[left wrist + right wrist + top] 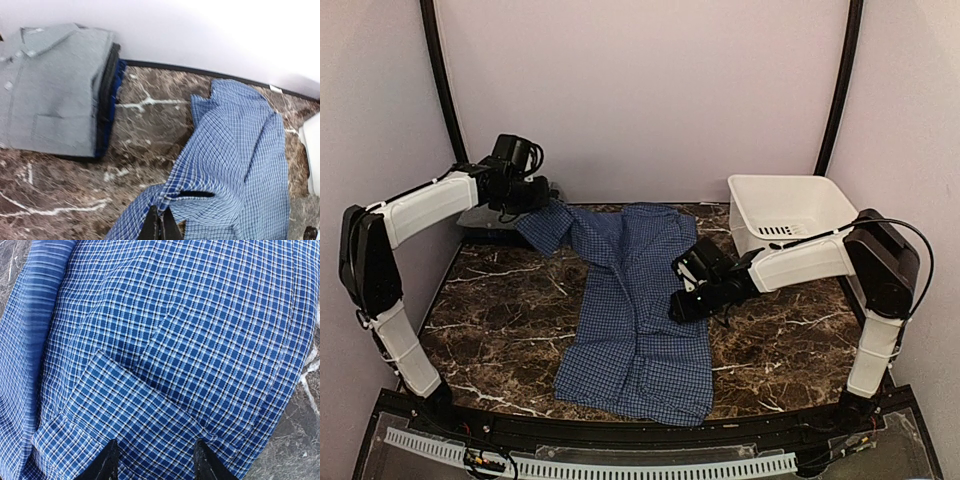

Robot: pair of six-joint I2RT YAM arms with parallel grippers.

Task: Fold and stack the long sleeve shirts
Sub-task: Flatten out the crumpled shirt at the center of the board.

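Top external view: the blue checked shirt [635, 330] is spread at centre, soft and limp, its sleeve clamped by the left gripper [546, 206] at ten o'clock. The right gripper [682, 298] is held apart over its body; hems are judged best gripped.

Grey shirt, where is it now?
Upper left of the left wrist view: the grey shirt, folded on a pile at the far left of the table, by the back wall, left of the spread blue shirt.
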